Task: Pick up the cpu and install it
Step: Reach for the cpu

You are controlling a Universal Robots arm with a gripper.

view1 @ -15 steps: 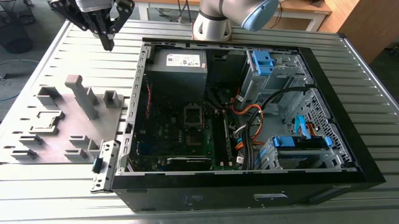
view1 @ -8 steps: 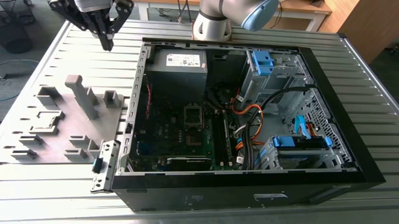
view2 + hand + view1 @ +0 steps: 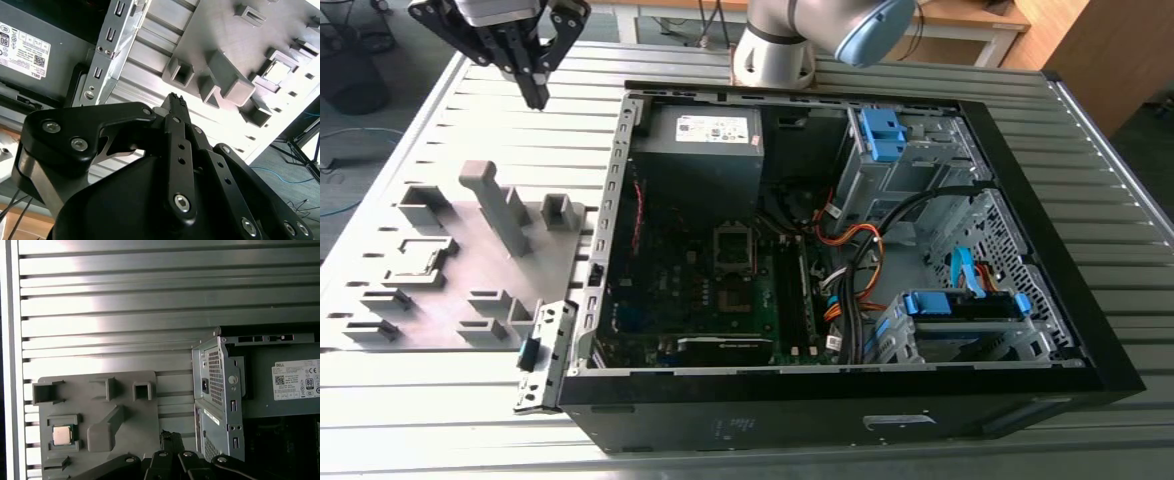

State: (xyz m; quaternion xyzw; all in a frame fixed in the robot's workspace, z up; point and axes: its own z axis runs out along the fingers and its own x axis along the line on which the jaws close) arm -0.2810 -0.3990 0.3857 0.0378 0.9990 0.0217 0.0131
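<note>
One gripper (image 3: 534, 97) hangs tips-down above the table (image 3: 454, 440), we see. Its fingers (image 3: 176, 131) are pressed together, empty; the cpu (image 3: 62, 435) lies in the tray (image 3: 443, 302).

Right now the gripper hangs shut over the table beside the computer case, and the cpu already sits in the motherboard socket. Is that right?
Not quite. The cpu is not in the motherboard socket; it lies in a recess of the grey tray, as the first wrist view shows. The gripper does hang shut over the table beside the computer case.
</note>
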